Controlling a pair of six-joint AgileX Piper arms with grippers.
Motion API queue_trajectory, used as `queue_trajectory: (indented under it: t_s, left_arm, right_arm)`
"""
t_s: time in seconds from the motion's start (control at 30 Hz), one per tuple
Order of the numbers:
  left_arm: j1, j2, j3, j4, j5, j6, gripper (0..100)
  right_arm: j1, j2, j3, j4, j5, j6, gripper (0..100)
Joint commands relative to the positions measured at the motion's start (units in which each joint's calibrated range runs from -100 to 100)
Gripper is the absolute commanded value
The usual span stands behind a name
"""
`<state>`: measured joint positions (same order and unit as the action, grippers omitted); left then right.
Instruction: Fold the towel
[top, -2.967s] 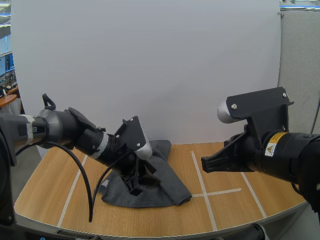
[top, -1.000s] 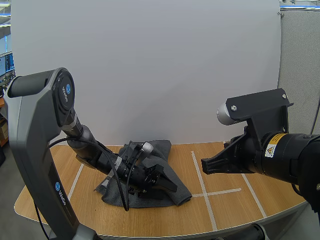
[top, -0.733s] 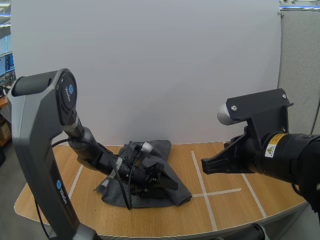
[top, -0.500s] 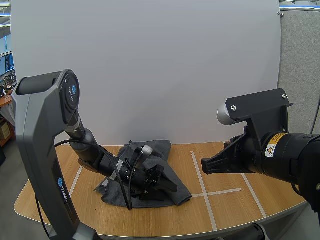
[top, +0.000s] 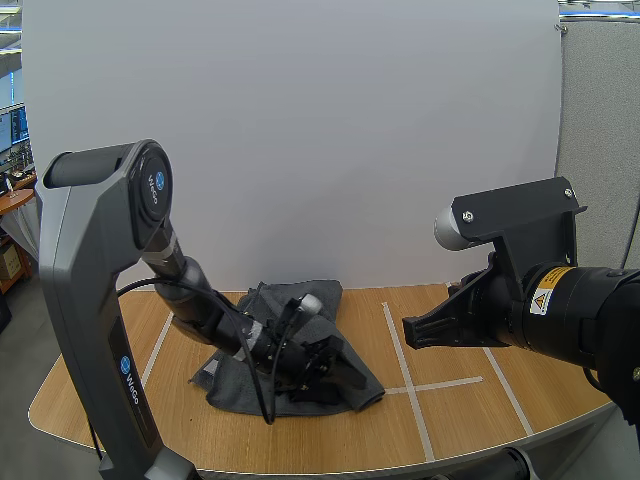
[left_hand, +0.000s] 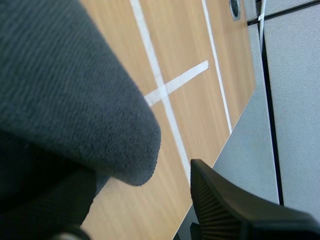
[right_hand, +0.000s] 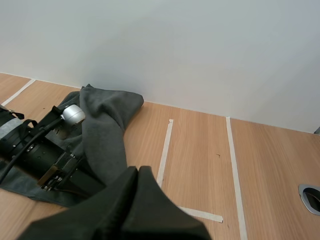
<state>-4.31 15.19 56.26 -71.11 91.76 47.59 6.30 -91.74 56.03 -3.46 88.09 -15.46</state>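
Note:
A dark grey towel (top: 340, 300) lies crumpled on the wooden table, left of the taped cross. My left gripper (top: 338, 367) lies low over the towel's right fold, open. In the left wrist view that rounded fold (left_hand: 75, 95) sits between the fingers, and one ribbed finger (left_hand: 225, 210) stands clear of it over the table edge. My right gripper (top: 410, 330) hangs above the table to the right of the towel, shut on nothing. Its fingers (right_hand: 135, 200) form one dark wedge, with the towel (right_hand: 105, 120) and the left gripper (right_hand: 75, 177) beyond it.
White tape lines (top: 410, 385) form a cross on the table right of the towel, and another strip (top: 150, 365) runs along its left. The curved front edge of the table (top: 300, 468) is close. A round hole (right_hand: 311, 192) sits at the far right.
The left arm has dropped from a downward-pointing pose to lie low along the towel. Its gripper has slid right to the towel's right fold. The right arm has not moved.

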Motion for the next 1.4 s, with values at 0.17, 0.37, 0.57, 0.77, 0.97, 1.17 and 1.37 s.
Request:
queue_trajectory:
  t_s: [0.17,0.37,0.57,0.77,0.97,1.17,1.37]
  left_arm:
    - [-0.52,0.07,-1.89,-4.08,0.09,-0.5,82]
    - [-0.52,0.07,-1.89,-4.08,0.09,-0.5,40]
    - [-0.52,0.07,-1.89,-4.08,0.49,-0.5,25]
    - [-0.52,0.07,-1.89,-3.28,3.12,-0.5,17]
    - [-0.52,0.07,-1.89,-1.24,4.91,-0.5,0]
    - [-0.52,0.07,-3.33,1.26,8.24,-0.96,0]
    - [1.31,0.07,-3.65,3.09,8.24,-1.23,0]
  right_arm:
    - [0.08,-0.43,-0.13,-0.26,1.07,0.22,0]
    - [0.08,-0.43,-0.13,-0.26,1.52,0.22,0]
    - [0.08,-0.43,-0.13,-0.26,2.3,0.22,0]
    - [0.08,-0.43,-0.13,-0.26,2.3,0.22,0]
    - [0.08,-0.43,-0.13,-0.26,2.3,0.22,0]
    - [0.08,-0.43,-0.13,-0.26,2.3,0.22,0]
    - [0.08,-0.43,-0.13,-0.26,2.3,0.22,0]
